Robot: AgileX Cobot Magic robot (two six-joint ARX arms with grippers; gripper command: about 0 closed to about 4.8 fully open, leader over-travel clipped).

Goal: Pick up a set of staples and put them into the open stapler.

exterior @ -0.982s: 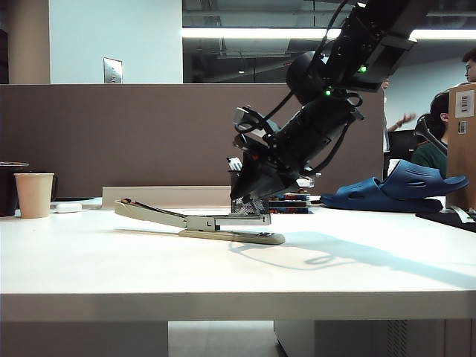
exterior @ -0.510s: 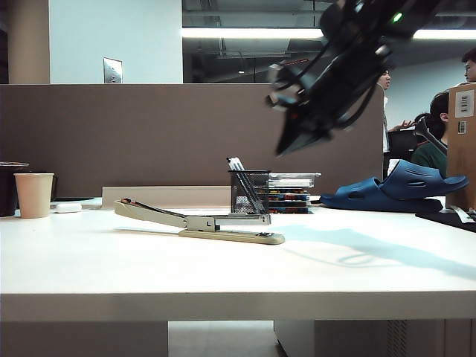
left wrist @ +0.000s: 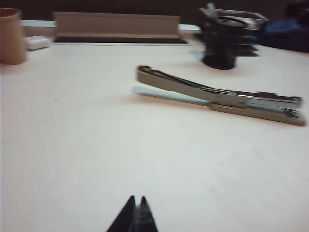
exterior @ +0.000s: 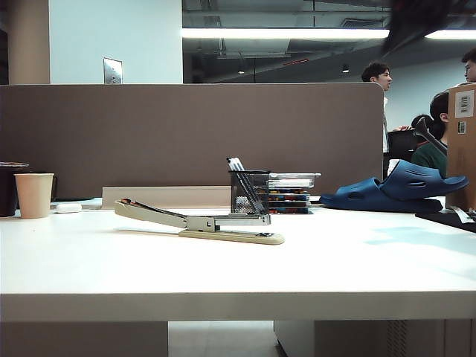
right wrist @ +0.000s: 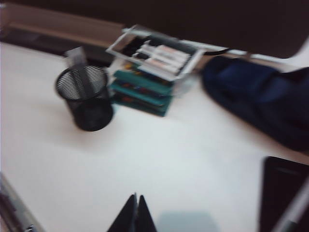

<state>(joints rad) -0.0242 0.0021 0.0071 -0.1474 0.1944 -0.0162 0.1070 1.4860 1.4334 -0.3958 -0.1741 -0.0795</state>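
The stapler [exterior: 201, 222] lies open on the white table, its beige top arm raised toward the left and its silver channel toward the pen cup; the left wrist view shows the stapler [left wrist: 217, 94] too. The set of staples is not visible as a separate thing in any view. My left gripper [left wrist: 136, 199] hovers low over bare table short of the stapler, its tips together, nothing in them. My right gripper [right wrist: 135, 197] is shut and empty, high above the table well to the right of the pen cup. In the exterior view only a dark blur of the right arm [exterior: 416, 18] shows at the top right.
A black mesh pen cup [exterior: 249, 192] and a stack of marker boxes [exterior: 291, 192] stand behind the stapler. Blue sandals [exterior: 401, 186] and a cardboard box [exterior: 462, 141] lie to the right. A paper cup [exterior: 34, 195] and a small white oval object [exterior: 68, 208] sit far left.
My right arm lifted from the stapler's silver channel up and to the right, almost leaving the exterior view. The stapler has not moved.
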